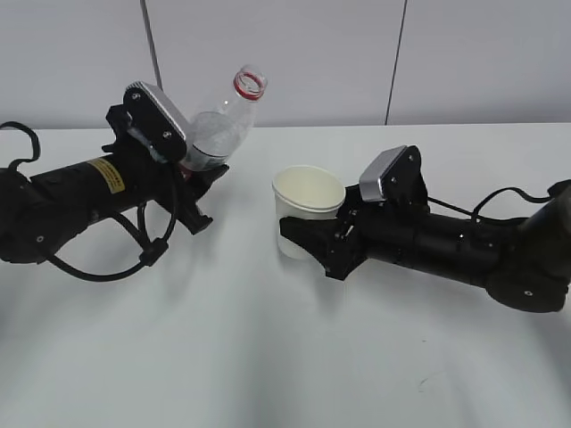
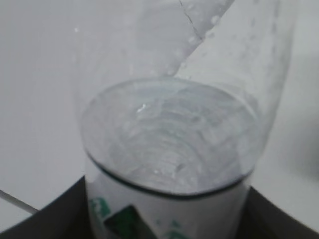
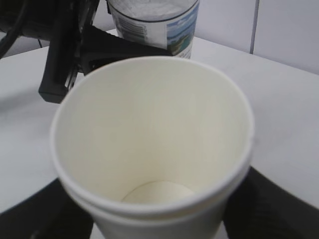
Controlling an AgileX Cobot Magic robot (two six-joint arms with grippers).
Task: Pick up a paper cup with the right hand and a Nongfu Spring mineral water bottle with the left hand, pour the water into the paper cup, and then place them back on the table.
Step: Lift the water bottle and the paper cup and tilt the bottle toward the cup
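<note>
My left gripper (image 1: 198, 178) is shut on the clear water bottle (image 1: 223, 125), which tilts to the right with its open red-ringed neck up, left of the cup. In the left wrist view the bottle (image 2: 169, 149) fills the frame, water standing inside it, between dark fingers (image 2: 50, 214). My right gripper (image 1: 308, 239) is shut on the white paper cup (image 1: 307, 207), upright near the table middle. In the right wrist view the cup (image 3: 149, 139) looks dry and empty, and the bottle's label (image 3: 154, 25) shows behind it.
The white table (image 1: 268, 357) spreads round both arms, with a small dark scuff (image 1: 421, 385) at the front right. A grey panelled wall (image 1: 312, 53) stands behind. Black cables (image 1: 116, 267) loop under the left arm.
</note>
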